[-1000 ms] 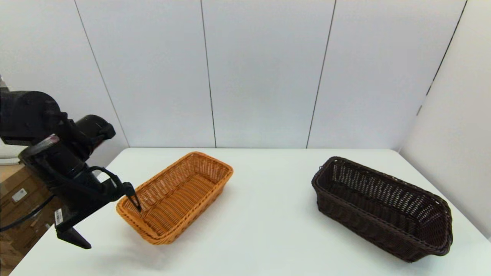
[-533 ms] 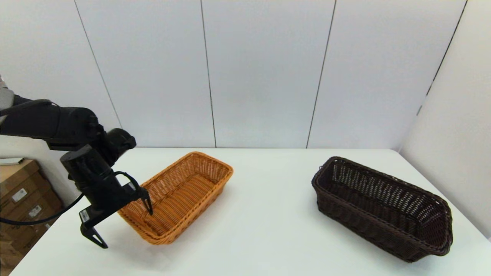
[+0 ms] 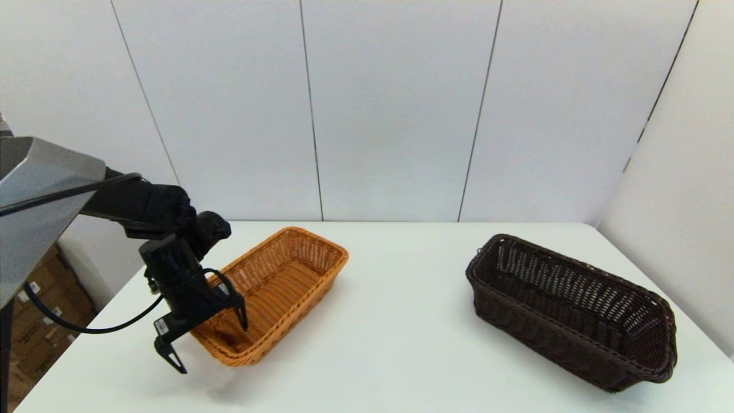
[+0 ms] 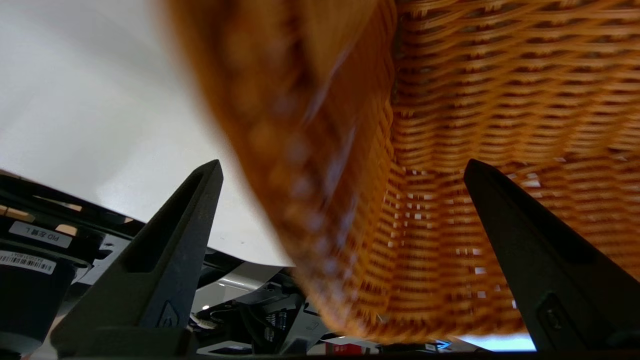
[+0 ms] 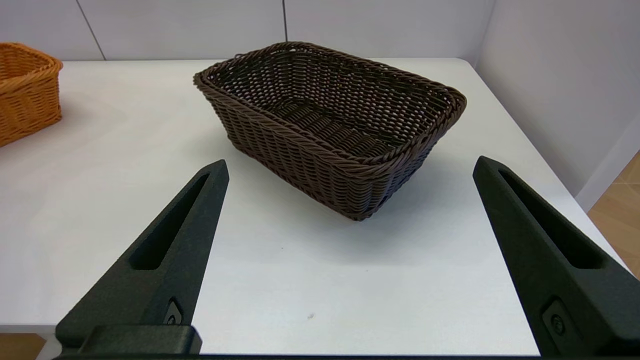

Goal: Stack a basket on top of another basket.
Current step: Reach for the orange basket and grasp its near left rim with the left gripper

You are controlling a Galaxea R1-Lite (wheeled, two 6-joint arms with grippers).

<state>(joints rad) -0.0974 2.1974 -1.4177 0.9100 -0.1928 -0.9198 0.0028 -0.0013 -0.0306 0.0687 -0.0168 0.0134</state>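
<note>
My left gripper (image 3: 207, 342), fingers apart, straddles the near end wall of the orange basket (image 3: 269, 292) at the table's (image 3: 390, 344) left edge. The dark basket (image 3: 567, 310) sits near the right edge. Risk — a thin wicker wall may slip or tilt when clamped. Count: two baskets, two grippers — my right gripper (image 5: 345, 210) parked, fingers apart.

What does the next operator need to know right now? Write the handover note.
Left tool: open, straddling the near end wall of the orange-tan woven wicker basket, one finger inside, one outside. Not closed yet.
Right tool: open, parked short of the table's near edge, facing the dark brown woven wicker basket.
Both baskets stand apart on the white table, orange on the robot's left, brown on its right.
Done: nothing stacked.
Left: grip, lift, stack.
</note>
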